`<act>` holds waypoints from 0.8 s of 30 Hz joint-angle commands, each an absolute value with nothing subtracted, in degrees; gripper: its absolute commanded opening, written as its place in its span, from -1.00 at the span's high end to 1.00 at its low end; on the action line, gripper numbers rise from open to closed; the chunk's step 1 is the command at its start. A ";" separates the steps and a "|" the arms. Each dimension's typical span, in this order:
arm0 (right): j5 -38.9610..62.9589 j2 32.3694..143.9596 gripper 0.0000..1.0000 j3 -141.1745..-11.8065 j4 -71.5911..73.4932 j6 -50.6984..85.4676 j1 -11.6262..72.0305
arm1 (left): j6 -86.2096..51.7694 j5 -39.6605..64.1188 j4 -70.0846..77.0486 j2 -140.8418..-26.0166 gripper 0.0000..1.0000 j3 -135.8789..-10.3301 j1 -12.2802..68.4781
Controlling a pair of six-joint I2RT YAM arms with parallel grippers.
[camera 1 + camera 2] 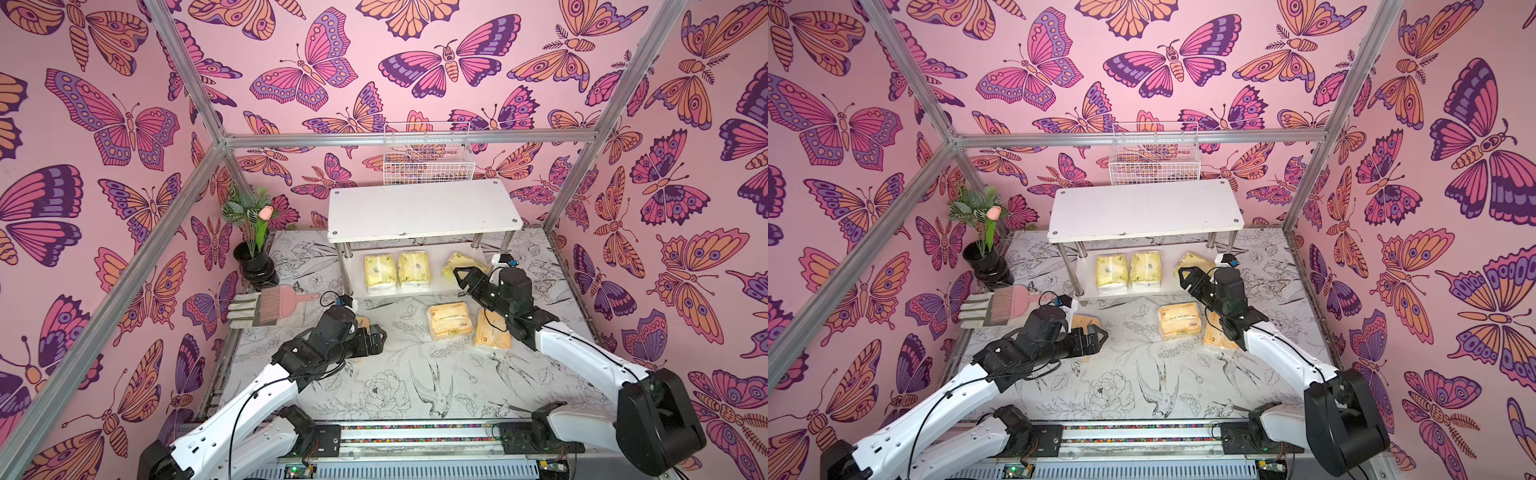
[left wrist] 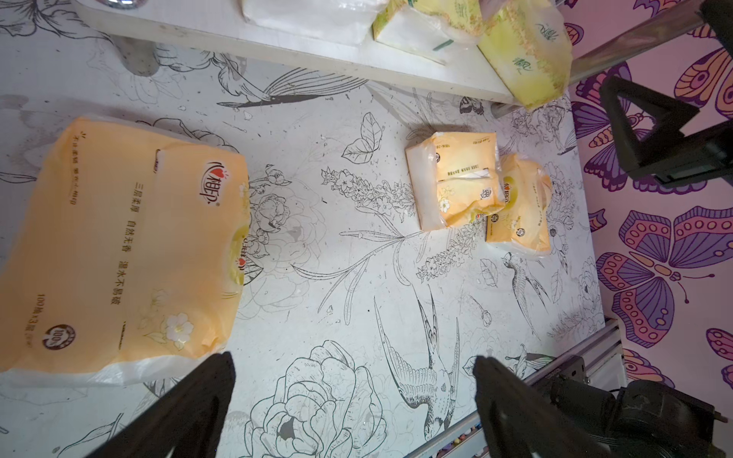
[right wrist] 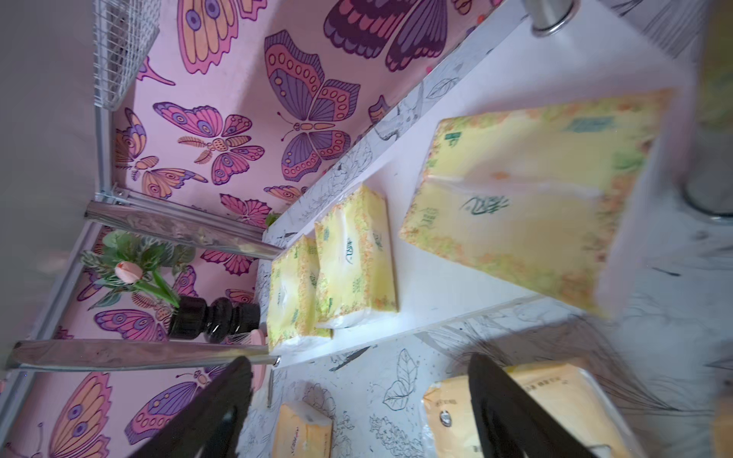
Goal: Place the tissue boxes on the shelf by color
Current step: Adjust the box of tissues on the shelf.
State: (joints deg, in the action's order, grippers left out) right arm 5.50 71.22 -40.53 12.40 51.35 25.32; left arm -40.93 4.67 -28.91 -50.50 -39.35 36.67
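Right claw (image 1: 462,277) hangs spread, gripping nothing, at the 3 o'clock end of the shelf (image 1: 424,212), just beside a tilted lemon tissue pack (image 1: 460,262) on its lower tier. We count two more lemon packs (image 1: 413,270) there, side by side. Left claw (image 2: 353,380) is spread too, low over the bench (image 1: 374,399). Two orange packs (image 1: 451,320) lie mid-bench; a third orange pack (image 2: 119,246) sits mostly hidden under the left arm from above.

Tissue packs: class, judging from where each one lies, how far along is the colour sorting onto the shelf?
Done: three pale packs lie on the shelf's lower board, the third askew. In hand: nothing; left fingers and right fingers are open, empty. Left: three orange packs lie on the table; the top board is bare.
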 commanded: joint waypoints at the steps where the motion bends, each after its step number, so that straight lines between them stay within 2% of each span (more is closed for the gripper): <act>1: 0.09 70.59 -0.77 -41.68 3.25 45.50 24.61 | -39.85 4.87 -29.17 -50.45 -1.00 -39.91 36.48; 9: -5.84 73.94 -0.78 -43.86 0.26 43.15 23.46 | -39.82 5.10 -29.17 -49.88 -0.99 -40.25 36.51; 24: -2.15 84.36 -0.77 -49.32 4.66 43.99 22.41 | -40.03 5.27 -29.43 -49.44 -0.99 -40.17 36.56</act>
